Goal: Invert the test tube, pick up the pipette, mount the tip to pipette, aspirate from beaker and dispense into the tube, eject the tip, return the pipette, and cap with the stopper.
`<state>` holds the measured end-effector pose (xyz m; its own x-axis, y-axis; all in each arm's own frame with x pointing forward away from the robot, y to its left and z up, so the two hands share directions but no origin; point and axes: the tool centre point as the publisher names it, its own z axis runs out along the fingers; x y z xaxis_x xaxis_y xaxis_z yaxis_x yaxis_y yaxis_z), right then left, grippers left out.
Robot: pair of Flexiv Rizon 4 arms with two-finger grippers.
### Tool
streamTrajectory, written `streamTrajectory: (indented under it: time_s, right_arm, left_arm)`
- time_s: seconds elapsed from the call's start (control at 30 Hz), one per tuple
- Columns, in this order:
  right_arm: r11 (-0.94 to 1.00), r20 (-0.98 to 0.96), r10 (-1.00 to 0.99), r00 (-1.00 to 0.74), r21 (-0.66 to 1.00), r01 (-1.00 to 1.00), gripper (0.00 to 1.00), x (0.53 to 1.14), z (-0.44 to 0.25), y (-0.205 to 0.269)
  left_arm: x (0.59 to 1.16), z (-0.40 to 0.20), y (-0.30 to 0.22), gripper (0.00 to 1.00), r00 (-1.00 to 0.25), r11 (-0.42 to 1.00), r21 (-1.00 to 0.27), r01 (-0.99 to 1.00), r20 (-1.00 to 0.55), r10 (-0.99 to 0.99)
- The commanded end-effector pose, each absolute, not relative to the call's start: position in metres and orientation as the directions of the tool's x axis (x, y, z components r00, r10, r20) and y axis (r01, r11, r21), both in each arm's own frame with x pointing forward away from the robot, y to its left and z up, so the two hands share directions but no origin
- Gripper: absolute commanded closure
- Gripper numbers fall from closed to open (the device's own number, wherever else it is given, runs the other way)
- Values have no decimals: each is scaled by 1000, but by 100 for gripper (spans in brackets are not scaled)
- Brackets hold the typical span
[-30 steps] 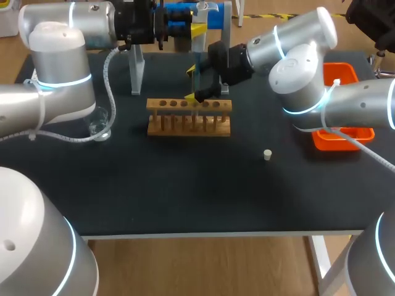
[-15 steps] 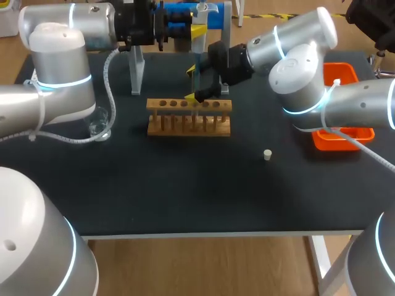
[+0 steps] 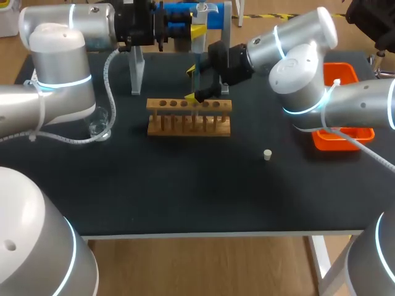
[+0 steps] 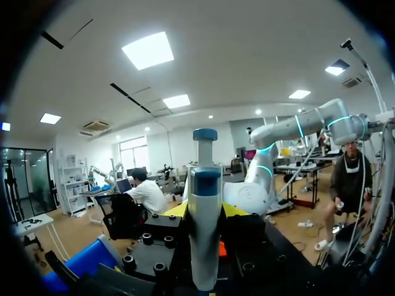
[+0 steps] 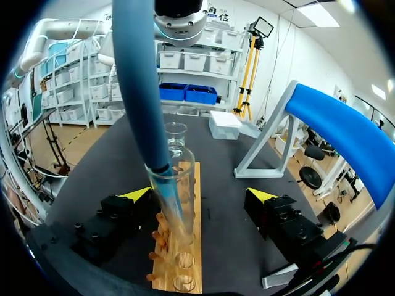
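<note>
My left gripper [image 3: 196, 28] is shut on the pipette [image 3: 197, 46], held upright over the wooden rack [image 3: 188, 117]. In the left wrist view the white and blue pipette [image 4: 205, 228] stands between the yellow fingertips. Its tip reaches down into the mouth of the glass test tube [image 5: 176, 203], which stands upright in the rack [image 5: 182, 259]. My right gripper [image 5: 199, 196] is open, with the tube between its wide-apart fingers and neither finger touching it. In the head view that right gripper [image 3: 196, 85] sits at the tube [image 3: 196, 77]. The small white stopper [image 3: 267, 155] lies on the mat to the right of the rack.
A glass beaker [image 3: 99, 126] stands left of the rack, under my left arm; the right wrist view shows the beaker [image 5: 176, 132] beyond the rack. The white pipette stand [image 3: 136, 68] with its blue top is at the back. An orange tray [image 3: 345, 132] sits at the right edge.
</note>
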<state>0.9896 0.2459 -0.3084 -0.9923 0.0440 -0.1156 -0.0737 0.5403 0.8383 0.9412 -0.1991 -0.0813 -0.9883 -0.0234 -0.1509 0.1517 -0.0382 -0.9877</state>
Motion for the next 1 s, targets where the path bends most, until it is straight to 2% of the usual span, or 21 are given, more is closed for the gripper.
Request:
streamTrajectory:
  time_s: [0.03,1.0]
  right_arm:
    - [542,-115,42,-992,837,-75,0,990,-308,245]
    - [532,-113,39,-993,843,-75,0,990,-307,244]
  left_arm:
    - [940,-81,-200,100,-988,-39,-988,152,-151,-25]
    - [945,-81,-200,100,-990,-35,-990,136,-135,-29]
